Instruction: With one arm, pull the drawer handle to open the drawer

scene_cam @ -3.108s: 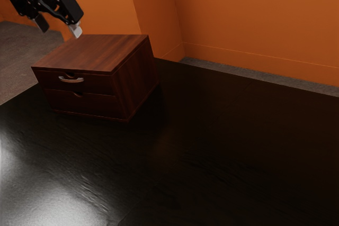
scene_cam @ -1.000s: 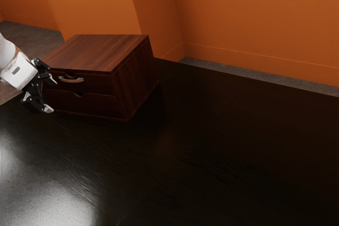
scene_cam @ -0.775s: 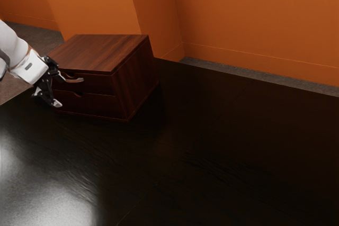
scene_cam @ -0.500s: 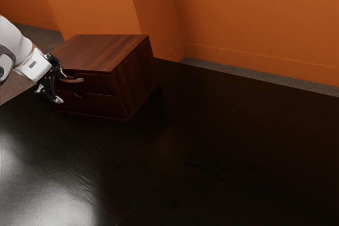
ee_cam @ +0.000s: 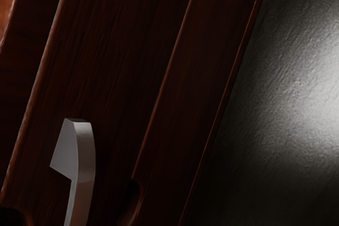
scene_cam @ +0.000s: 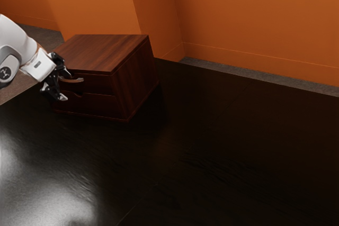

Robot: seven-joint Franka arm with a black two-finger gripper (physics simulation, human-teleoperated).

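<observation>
A dark wooden cabinet (scene_cam: pixel 100 56) with two drawers stands on the black floor at the exterior view's left. The top drawer (scene_cam: pixel 92 83) looks shut and carries a curved silver handle (scene_cam: pixel 73 79). My gripper (scene_cam: pixel 63 85) is right in front of that drawer, at the handle's left end. It is open, with one finger above the handle's level and one below it. In the wrist view the silver handle (ee_cam: pixel 77 168) is close under my hand, on the top drawer front (ee_cam: pixel 106 78), with the lower drawer front (ee_cam: pixel 206 67) beside it.
Glossy black floor (scene_cam: pixel 201 152) stretches out to the exterior view's right and front of the cabinet. Orange walls (scene_cam: pixel 254 14) stand behind, with a corner close to the cabinet's back. A grey strip (scene_cam: pixel 32 35) runs behind the arm.
My hand came down from above the cabinet to its front, then rose and moved right, up to the top drawer's handle. The cabinet and the drawers have not moved.
</observation>
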